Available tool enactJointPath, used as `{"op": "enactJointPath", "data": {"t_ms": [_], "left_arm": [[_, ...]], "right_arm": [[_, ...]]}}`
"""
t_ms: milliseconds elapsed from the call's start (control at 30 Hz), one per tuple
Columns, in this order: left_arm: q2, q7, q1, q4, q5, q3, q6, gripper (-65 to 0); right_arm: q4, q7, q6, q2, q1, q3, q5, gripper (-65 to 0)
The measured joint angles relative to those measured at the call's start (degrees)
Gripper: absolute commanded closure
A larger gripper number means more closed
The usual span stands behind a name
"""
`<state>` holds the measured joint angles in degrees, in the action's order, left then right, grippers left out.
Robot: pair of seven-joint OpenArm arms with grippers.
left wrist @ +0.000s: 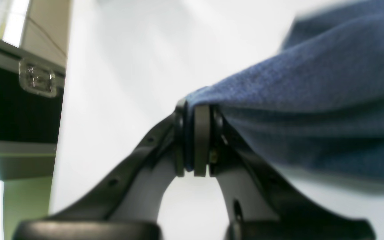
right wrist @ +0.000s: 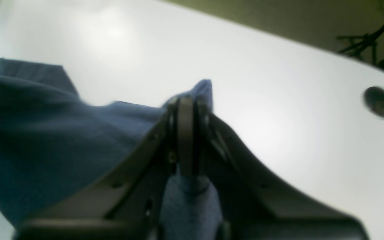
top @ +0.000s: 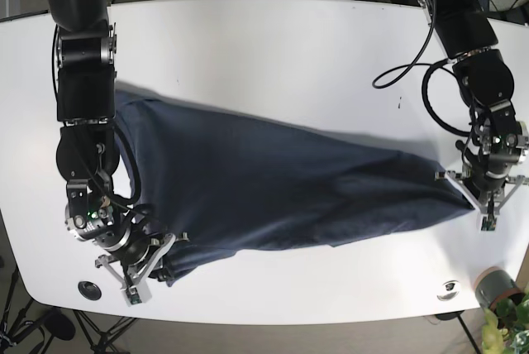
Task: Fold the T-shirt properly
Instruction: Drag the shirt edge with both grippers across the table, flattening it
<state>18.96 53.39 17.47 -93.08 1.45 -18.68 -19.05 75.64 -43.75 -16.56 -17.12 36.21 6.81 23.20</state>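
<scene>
A dark blue T-shirt point(top: 273, 184) lies stretched across the white table point(top: 273, 48), from the upper left to the right edge. My left gripper point(top: 450, 182) is shut on a corner of the T-shirt point(left wrist: 312, 100) at the right end; in the left wrist view the cloth is pinched between its pads point(left wrist: 201, 140). My right gripper point(top: 165, 259) is shut on the T-shirt point(right wrist: 45, 140) at the lower left, with a tip of fabric sticking out past its pads point(right wrist: 185, 133) in the right wrist view.
A black flight case point(left wrist: 18, 100) stands beyond the table edge in the left wrist view. A round cable hole point(right wrist: 378, 102) sits in the table near my right gripper. A small can point(top: 489, 286) and a plant point(top: 508, 325) stand at the lower right corner.
</scene>
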Motion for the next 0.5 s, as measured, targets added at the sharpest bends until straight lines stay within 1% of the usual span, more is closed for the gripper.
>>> {"op": "enactJointPath", "data": {"t_ms": [67,200,300,433,500], "left_arm": [[0.20,0.22,2.80,0.07,0.28,1.79,1.03,-0.1],[0.04,-0.26,8.02,0.55,1.22,2.67,1.03,-0.3],[-0.59,-0.09,12.74,5.22,0.15,2.40,1.57,-0.3],[-1.07,0.66,18.14,9.92,0.46,2.56,1.42,-0.3],[-1.11,0.66,20.46,10.25,0.57,2.56,1.46,-0.3]], "right_arm": [[-0.85,0.00,0.00,-0.61,1.95,0.04,0.07,0.0],[-1.03,0.17,-0.17,-1.92,6.25,0.02,0.46,0.0],[-2.47,0.24,-0.04,-2.54,10.29,0.00,0.00,0.0],[-4.22,-0.46,0.00,-2.51,15.28,0.02,0.13,0.0],[-4.20,-2.38,-0.59,-2.91,17.81,0.17,0.94,0.0]]}}
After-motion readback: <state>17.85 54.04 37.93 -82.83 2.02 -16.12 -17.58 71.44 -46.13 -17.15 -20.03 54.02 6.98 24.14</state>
